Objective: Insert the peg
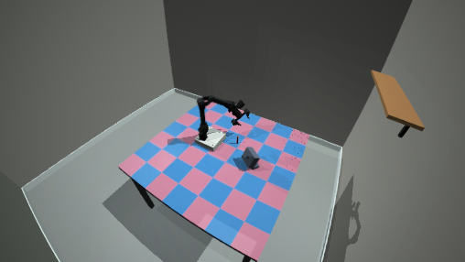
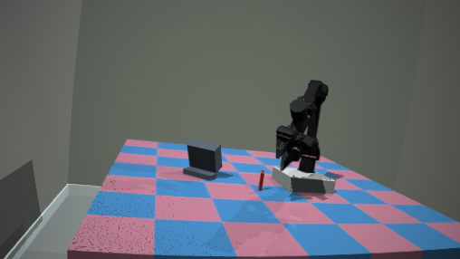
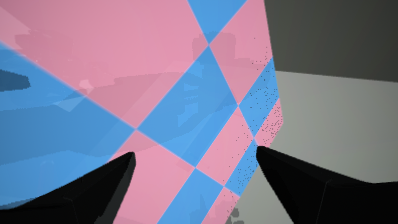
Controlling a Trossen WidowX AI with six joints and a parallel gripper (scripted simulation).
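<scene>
A thin red peg [image 1: 237, 139] [image 2: 261, 180] stands upright on the table, close to the robot's white base. It does not show in the wrist view. The dark grey sloped panel [image 1: 250, 157] [image 2: 204, 157] stands on the table beyond the peg. A small dark spot, likely the hole, shows on its face in the top view; the exterior view shows its back. My gripper [image 1: 243, 118] [image 3: 197, 154] is open and empty, raised above the table and off to one side of the peg. Its fingers stand wide apart in the wrist view.
The white base block [image 1: 211, 139] [image 2: 312, 182] carries the arm and stands near the peg. The pink and blue checkered table [image 1: 201, 202] [image 2: 181, 231] has an edge visible in the wrist view. A brown board [image 1: 397, 99] is on the right in the top view, away from the table.
</scene>
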